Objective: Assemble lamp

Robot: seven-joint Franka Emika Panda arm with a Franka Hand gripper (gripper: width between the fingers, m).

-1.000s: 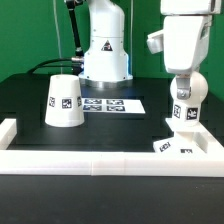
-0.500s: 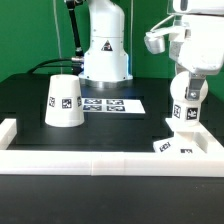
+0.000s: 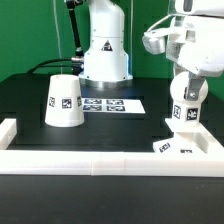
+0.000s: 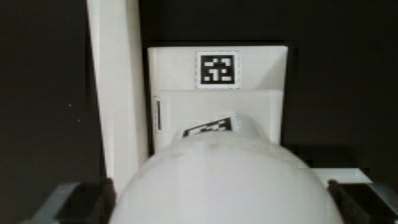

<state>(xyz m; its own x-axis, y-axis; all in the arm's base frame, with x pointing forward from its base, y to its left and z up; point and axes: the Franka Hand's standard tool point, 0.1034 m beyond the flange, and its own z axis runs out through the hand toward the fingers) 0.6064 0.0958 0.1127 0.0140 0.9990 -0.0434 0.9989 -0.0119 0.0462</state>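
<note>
The white round bulb [image 3: 185, 100] stands upright on its stem on the flat angular base [image 3: 170, 143] at the exterior view's right front. My gripper [image 3: 186, 80] hangs just above the bulb, with its dark fingers down at either side of the bulb's top. In the wrist view the bulb [image 4: 222, 170] fills the near middle, and the fingers [image 4: 75, 205] grip it from either side. The base [image 4: 222, 100] with its square tag lies beyond. The cone shade [image 3: 65, 100] stands on the table at the exterior view's left.
The marker board [image 3: 105, 103] lies flat mid-table in front of the white robot pedestal [image 3: 105, 50]. A low white wall [image 3: 100, 165] runs along the table's front and sides; the base rests against it, as the wrist view [image 4: 111, 80] shows.
My gripper has turned in place just above the bulb. The bulb stays standing on the base. The shade has not moved.
</note>
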